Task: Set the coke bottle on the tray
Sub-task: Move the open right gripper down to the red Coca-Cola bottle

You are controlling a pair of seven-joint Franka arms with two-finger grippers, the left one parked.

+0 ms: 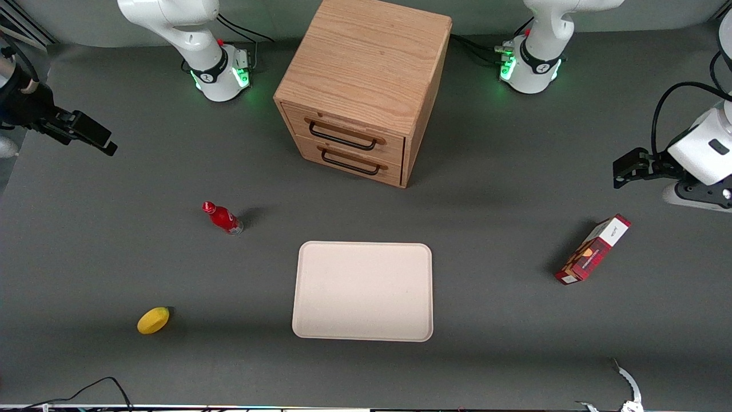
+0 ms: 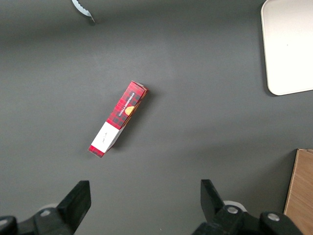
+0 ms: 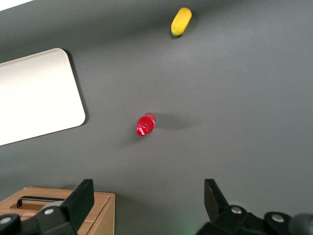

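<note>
While the small red coke bottle (image 1: 222, 218) stands beside the cream-pink rectangular tray (image 1: 362, 291) — apart — the gripper (image 3: 146, 205) hangs above, fingers (image 3: 80, 200) spread.

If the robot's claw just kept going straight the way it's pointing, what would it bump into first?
Probably the bare table. The open gripper points down at it; the coke bottle stands nearest that line, though depth is unclear.

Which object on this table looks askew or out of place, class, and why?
The red-and-white carton lies toppled on its side at a slant, toward the parked arm's end. The coke bottle stands upright off the tray, whose surface is bare. The gripper hangs open, well clear of the bottle.
</note>
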